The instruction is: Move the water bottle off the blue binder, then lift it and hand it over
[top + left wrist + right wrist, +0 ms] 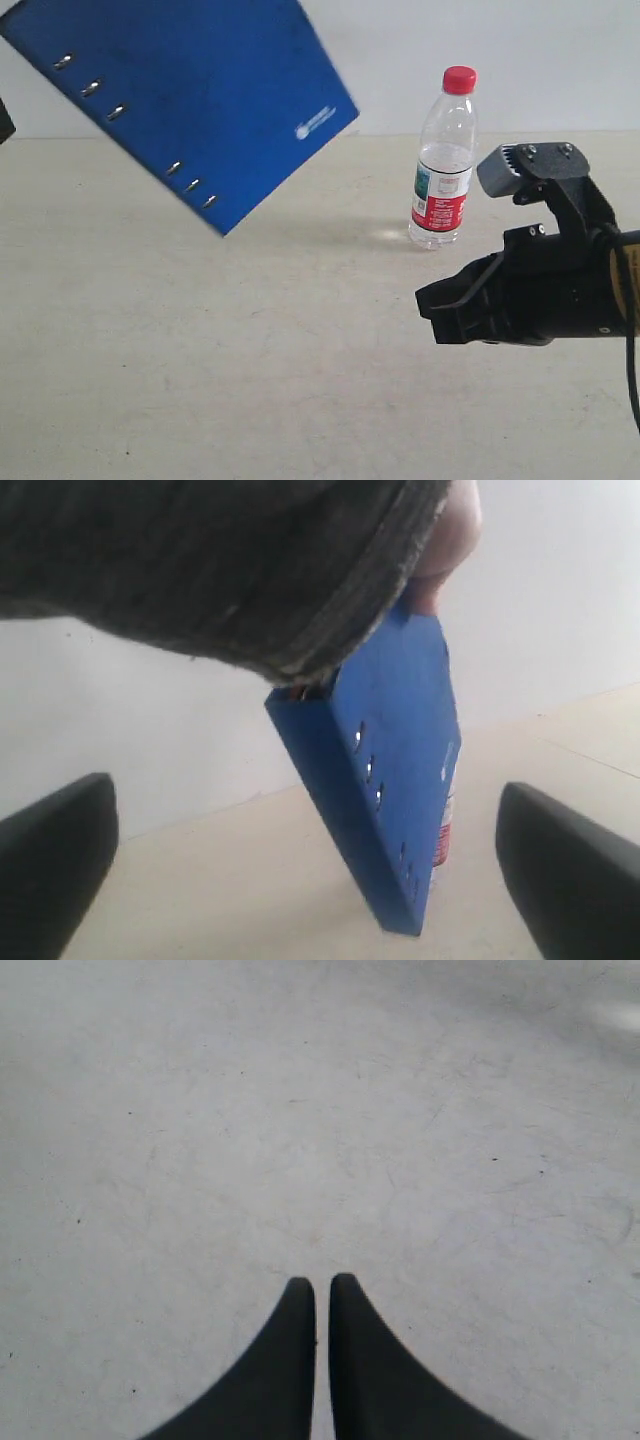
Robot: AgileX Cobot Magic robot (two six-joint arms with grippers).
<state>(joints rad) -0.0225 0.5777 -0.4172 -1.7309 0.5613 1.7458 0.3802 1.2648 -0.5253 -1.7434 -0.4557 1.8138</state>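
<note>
Water bottle [443, 160] upright on surface [200, 350], right of centre, untouched, just beyond right gripper [435, 305], tips pressed together, empty. Aloft, tilted, far left: blue binder [190, 100]. Spread wide: left gripper [305, 792].

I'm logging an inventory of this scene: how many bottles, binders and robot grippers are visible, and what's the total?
water bottle: 1
blue binder: 1
grippers: 2 (left gripper, right gripper)
Total: 4
</note>
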